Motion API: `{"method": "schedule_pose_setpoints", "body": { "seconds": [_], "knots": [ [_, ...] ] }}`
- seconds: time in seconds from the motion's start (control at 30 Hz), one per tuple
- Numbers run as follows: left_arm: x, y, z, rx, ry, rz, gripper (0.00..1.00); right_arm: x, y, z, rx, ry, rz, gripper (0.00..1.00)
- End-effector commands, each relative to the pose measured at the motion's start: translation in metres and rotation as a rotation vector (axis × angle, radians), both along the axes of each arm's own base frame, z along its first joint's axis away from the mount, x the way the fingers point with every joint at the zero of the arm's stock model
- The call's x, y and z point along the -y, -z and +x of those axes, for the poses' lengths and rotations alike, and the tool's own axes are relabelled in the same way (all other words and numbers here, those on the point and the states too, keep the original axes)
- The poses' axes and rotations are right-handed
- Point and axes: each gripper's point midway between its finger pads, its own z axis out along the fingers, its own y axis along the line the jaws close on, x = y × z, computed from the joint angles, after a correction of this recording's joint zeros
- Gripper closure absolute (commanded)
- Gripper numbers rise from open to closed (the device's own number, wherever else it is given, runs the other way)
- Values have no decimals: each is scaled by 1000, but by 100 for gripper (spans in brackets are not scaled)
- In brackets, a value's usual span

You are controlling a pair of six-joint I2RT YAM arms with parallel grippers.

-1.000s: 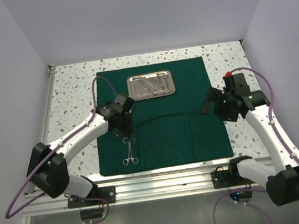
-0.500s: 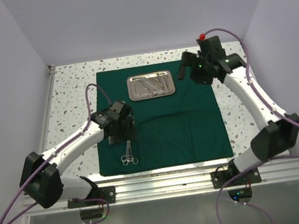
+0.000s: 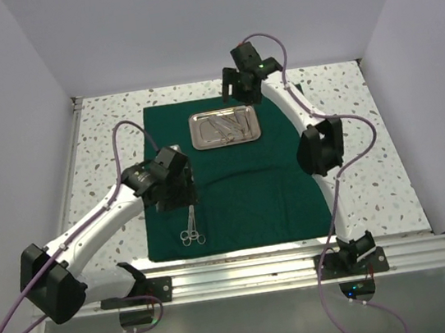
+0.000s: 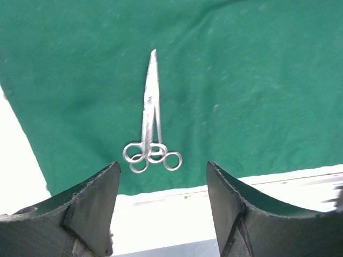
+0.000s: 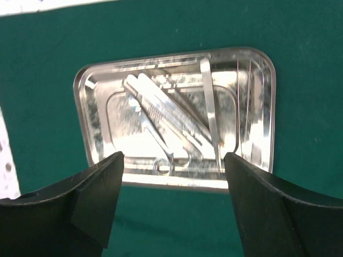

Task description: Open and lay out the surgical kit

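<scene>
My right gripper (image 5: 174,174) hangs just above the steel tray (image 5: 112,115), jaws spread wide with nothing between them. The tray sits on the far half of the dark green drape (image 3: 291,182), which lies flat on the table, and my right arm is plainly the nearer one to it. Inside the tray lie several slim silver instruments, crossed over one another. The tweezers (image 5: 210,101) run across the tray's short side, so my fingers stand to either side of their long axis. A ring-handled instrument (image 5: 161,128) lies diagonally beside them, its ring toward the tray wall nearest me. Thinner pieces lie along the tray's right wall, too fine to name.

My left gripper (image 4: 162,182) is also open and empty. It hovers over the near part of the drape, where the ring-handled scissors (image 4: 150,107) lie with tips pointing away from the table edge and rings close to the cloth's near hem. More than two rings show there, so it may be two instruments overlapped; I cannot tell.

I judge the next pick comes from the tray, straight down.
</scene>
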Motion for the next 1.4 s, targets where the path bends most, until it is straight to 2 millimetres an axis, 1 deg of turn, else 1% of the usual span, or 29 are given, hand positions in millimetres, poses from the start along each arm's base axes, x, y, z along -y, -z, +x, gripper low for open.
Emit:
{"method": "schedule_pose_setpoints", "body": {
  "seconds": [0.0, 0.03, 0.07, 0.13, 0.2, 0.27, 0.3, 0.37, 0.4, 0.5, 0.53, 0.57, 0.7, 0.77, 0.8, 0.9, 0.97, 1.07, 1.2, 1.23, 1.27, 1.33, 1.37],
  "knots": [
    [-10, 0, -2, -31, 3, 73, 32, 2, -19, 23, 79, 47, 20, 23],
    [-12, 0, -1, -38, 0, 89, 32, 0, -15, 31, 97, 56, 30, 26],
    [-15, -1, -2, -44, -2, 107, 32, -1, -4, 35, 92, 59, 26, 26],
    [-14, -1, 1, -43, -3, 111, 33, 0, 6, 42, 101, 85, 20, 28],
    [-10, 1, 5, -44, 0, 106, 32, 0, 26, 46, 84, 94, 2, 30],
    [-6, 0, 10, -50, 2, 101, 33, -1, 32, 48, 86, 96, -11, 30],
    [-6, 3, 11, -59, 10, 114, 33, -1, 43, 50, 77, 97, -19, 31],
    [-7, 2, 14, -60, 12, 136, 34, 1, 51, 53, 77, 104, -32, 34],
    [-9, 4, 16, -63, 10, 142, 34, 0, 59, 53, 71, 102, -42, 34],
    [-12, 5, 19, -66, 3, 141, 34, 5, 66, 57, 74, 118, -69, 38],
    [-13, 5, 21, -62, 0, 139, 34, 7, 72, 57, 68, 125, -82, 40],
    [-15, 5, 22, -63, -2, 137, 34, 10, 72, 58, 74, 134, -96, 41],
    [-24, 7, 31, -67, -15, 135, 35, 15, 85, 58, 58, 134, -133, 44],
    [-28, 8, 33, -69, -19, 135, 35, 15, 91, 56, 46, 128, -142, 45],
    [-31, 9, 35, -70, -22, 137, 36, 13, 92, 54, 45, 116, -152, 48],
    [-36, 10, 39, -72, -28, 136, 36, 5, 99, 47, 37, 79, -194, 49],
    [-38, 12, 40, -77, -29, 138, 37, 3, 106, 40, 18, 62, -221, 51],
    [-41, 13, 42, -79, -21, 145, 37, -3, 119, 26, -21, 30, -264, 52],
    [-43, 13, 43, -79, -22, 150, 37, 3, 137, 16, -70, 19, -306, 53],
    [-45, 14, 42, -82, -23, 155, 38, 5, 140, 14, -82, 19, -319, 54],
    [-45, 14, 41, -82, -22, 156, 38, 6, 141, 12, -85, 18, -326, 60],
    [-48, 15, 39, -88, -24, 164, 38, 9, 146, 9, -102, 18, -336, 65],
    [-49, 15, 39, -86, -25, 165, 38, 11, 148, 8, -105, 21, -345, 75]
  ]
}}
